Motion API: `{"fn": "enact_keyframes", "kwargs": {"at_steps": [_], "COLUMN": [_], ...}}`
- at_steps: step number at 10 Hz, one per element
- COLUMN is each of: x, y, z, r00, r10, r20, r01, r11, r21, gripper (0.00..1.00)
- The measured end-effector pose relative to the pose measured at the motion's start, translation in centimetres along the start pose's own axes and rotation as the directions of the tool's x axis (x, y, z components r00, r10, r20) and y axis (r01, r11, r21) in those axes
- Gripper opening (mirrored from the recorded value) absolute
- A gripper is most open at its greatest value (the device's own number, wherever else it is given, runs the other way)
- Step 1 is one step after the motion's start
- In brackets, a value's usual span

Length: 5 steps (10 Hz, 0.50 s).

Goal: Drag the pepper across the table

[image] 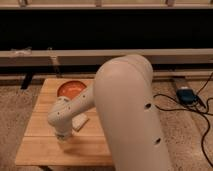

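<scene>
White robot arm reaching down onto a square light-wood table

The bulky white arm (125, 115) sweeps in from the right foreground and covers the right side of the table (42, 152). An orange bowl (69, 89) sits by the far edge. A pale block (80, 122) lies near the middle, just beside the arm. The gripper (63, 142) points down at the boards between the left edge and the front edge; whether it is open or closed cannot be told, and the pepper cannot be made out

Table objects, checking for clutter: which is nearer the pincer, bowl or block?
The pale block, beside the pincer down at the table; the orange bowl sits farther back.
</scene>
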Motion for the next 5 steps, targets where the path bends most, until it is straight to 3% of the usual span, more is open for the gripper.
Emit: {"fn": "enact_keyframes", "kwargs": {"at_steps": [5], "x": [-0.13], "y": [0.63], "z": [0.37], "r00": [0.995], "r10": [0.068], "r20": [-0.072], "r01": [-0.070], "r11": [0.997], "r21": [-0.020], "gripper": [0.80]}}
